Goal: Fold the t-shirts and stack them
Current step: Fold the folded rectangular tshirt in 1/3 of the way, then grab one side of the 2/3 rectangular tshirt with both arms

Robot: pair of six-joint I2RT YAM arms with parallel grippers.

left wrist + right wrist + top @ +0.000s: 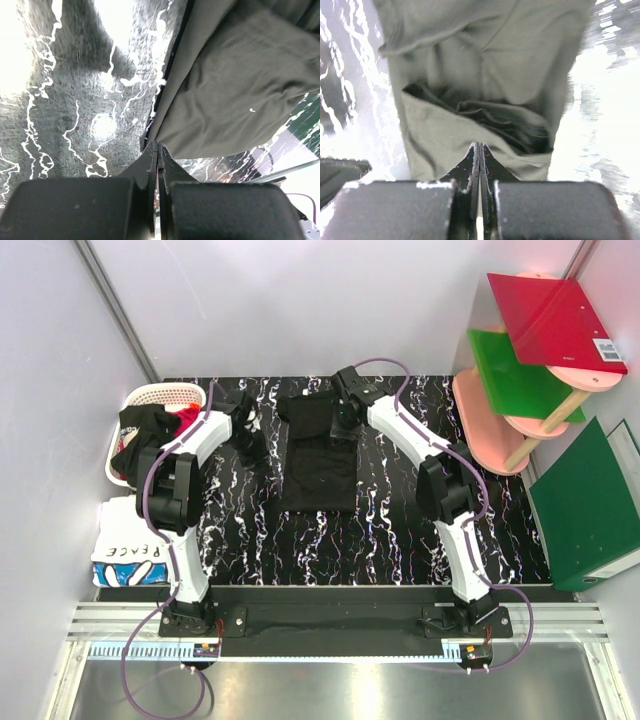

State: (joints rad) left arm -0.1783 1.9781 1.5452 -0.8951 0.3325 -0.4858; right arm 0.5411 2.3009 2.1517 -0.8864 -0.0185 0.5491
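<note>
**Top view:** A black t-shirt [318, 465] lies partly folded at the centre of the marbled black worktop [390, 530], its upper part bunched into a wider band. The right gripper [345, 415] hovers over that band at its right end. The left gripper [255, 445] rests just beside the shirt's left edge. At the far left corner, a white slatted basket [165, 392] holds a black shirt [140, 430] and a red shirt [187, 415]. In front of the basket, a white t-shirt [130, 555] lettered "PEACE" lies folded at the worktop's left edge. To the right, a pink shelf [490, 425] carries a red folder [555, 320] and a green folder [515, 375], with a green binder [590, 505] beside it.

**Left wrist:** The left gripper [157, 147] has its fingers pressed together, tips right at a corner of the black t-shirt [230, 90]. Whether any cloth is pinched between them cannot be told. The worktop [75, 100] fills the left of the view.

**Right wrist:** The right gripper [479, 147] is shut above the black t-shirt [485, 65], whose layers gape open in a fold just beyond the tips. The worktop [610, 100] glares on either side.
</note>
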